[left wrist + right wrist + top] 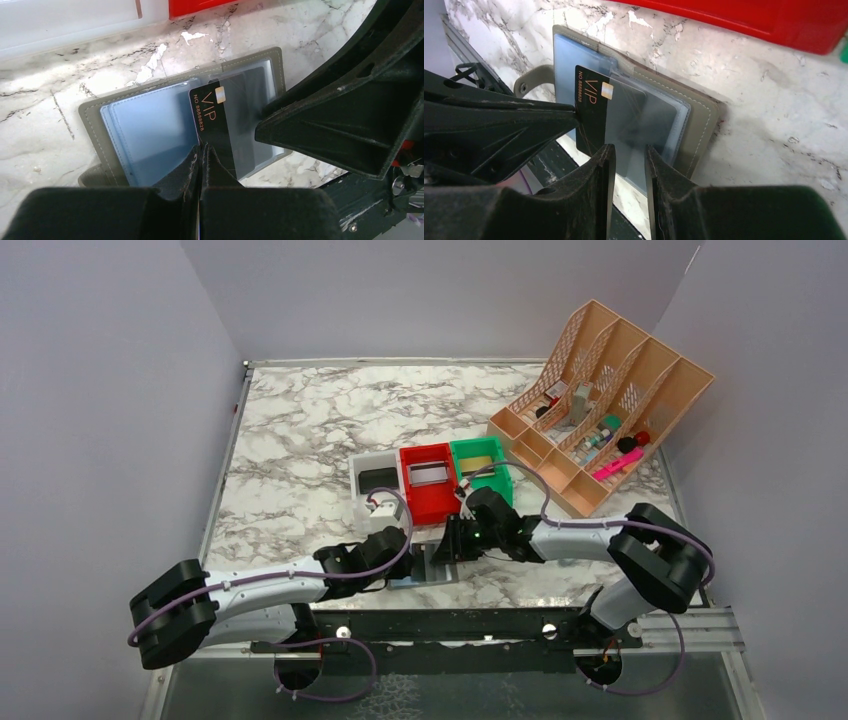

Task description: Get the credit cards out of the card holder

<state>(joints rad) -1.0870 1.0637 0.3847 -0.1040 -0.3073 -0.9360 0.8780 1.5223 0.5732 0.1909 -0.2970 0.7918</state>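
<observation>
The card holder [145, 130] lies open on the marble near the front edge, pale blue panel on the left, clear sleeves on the right. A black credit card [212, 120] marked VIP sticks partly out of the sleeves. My left gripper [202, 156] is shut on the card's near edge. In the right wrist view the card [591, 117] and the card holder [696, 125] show again. My right gripper [629, 152] stands with its jaws a narrow gap apart over the sleeve's near edge. In the top view both grippers [425, 555] [455, 538] meet over the holder, partly hiding it.
A white bin [378, 480], a red bin [428, 485] and a green bin [482, 465] stand in a row just behind the card holder. An orange file rack [600, 410] with small items stands at the back right. The table's metal front rail [450, 625] runs close below.
</observation>
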